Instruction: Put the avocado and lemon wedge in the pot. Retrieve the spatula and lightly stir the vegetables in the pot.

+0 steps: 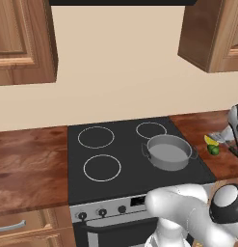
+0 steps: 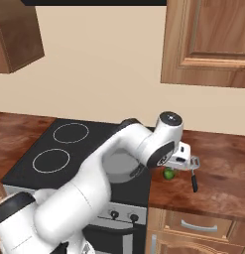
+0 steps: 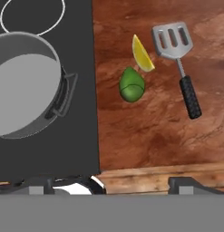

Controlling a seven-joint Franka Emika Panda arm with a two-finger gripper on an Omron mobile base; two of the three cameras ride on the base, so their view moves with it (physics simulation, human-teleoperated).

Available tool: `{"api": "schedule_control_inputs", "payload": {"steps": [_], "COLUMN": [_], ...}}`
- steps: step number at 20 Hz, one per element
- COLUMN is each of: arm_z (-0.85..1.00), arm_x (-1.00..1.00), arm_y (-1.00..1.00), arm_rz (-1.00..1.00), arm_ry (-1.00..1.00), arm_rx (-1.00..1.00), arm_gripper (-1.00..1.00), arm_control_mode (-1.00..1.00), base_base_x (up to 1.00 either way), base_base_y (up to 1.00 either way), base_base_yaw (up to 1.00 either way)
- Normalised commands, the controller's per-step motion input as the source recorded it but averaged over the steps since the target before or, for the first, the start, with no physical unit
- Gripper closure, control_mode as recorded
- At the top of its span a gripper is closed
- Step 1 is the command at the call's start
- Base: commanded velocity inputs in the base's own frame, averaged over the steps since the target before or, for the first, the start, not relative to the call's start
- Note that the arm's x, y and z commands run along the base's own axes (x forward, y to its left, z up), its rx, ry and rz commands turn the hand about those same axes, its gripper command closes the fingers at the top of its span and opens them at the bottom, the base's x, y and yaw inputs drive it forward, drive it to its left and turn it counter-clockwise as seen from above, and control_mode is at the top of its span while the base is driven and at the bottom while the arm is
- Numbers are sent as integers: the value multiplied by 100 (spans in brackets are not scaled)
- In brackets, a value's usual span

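- Gripper (image 3: 118,183) hangs above the wooden counter (image 3: 149,131) to the right of the stove, jaws spread wide, nothing between them; in the hand view its two dark tips rise at the bottom edge, over the counter's front lip.
- Avocado (image 3: 131,85) lies on the counter ahead of the tips, a glossy green lump, just right of the stove's edge.
- Lemon wedge (image 3: 142,54) lies just beyond the avocado and seems to touch it at the near end; its thin end points away from the hand.
- Spatula (image 3: 179,63) lies flat on the counter to the right of the wedge, near it but apart: slotted grey blade away from the hand, black handle toward the counter's front.
- Pot (image 3: 22,86) stands on the black stove (image 3: 81,149), left of the avocado in the hand view, with one side handle turned toward the counter; its grey inside holds nothing.
- From the left base view the pot (image 1: 168,151) sits on the front right of the stove (image 1: 125,169), near the back right ring, with the wedge (image 1: 210,141) and avocado (image 1: 214,150) on the counter (image 1: 197,125) just to its right.
- From the right base view the arm covers most of the pot (image 2: 116,168); the avocado (image 2: 168,174) peeks out under the wrist, and the spatula's handle (image 2: 194,182) shows just right of it.
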Motion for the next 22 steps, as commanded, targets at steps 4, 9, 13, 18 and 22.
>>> {"api": "schedule_control_inputs", "payload": {"steps": [4, 9, 13, 18, 22], "arm_z": [-16, -8, -24, -34, -47], "arm_x": [74, 38, 30, 28, 20], "arm_y": [-76, -6, 0, 0, 0], "arm_rz": [-2, 0, 0, 0, 0], "arm_ry": [11, 6, 8, 6, 2], "arm_rx": [0, 0, 0, 0, 0], "arm_gripper": [-100, -100, -100, -100, -100], "arm_control_mode": [-100, -100, -100, -100, -100], "base_base_x": [0, 0, 0, 0, 0], "base_base_y": [0, 0, 0, 0, 0], "base_base_yaw": [0, 0, 0, 0, 0]}}
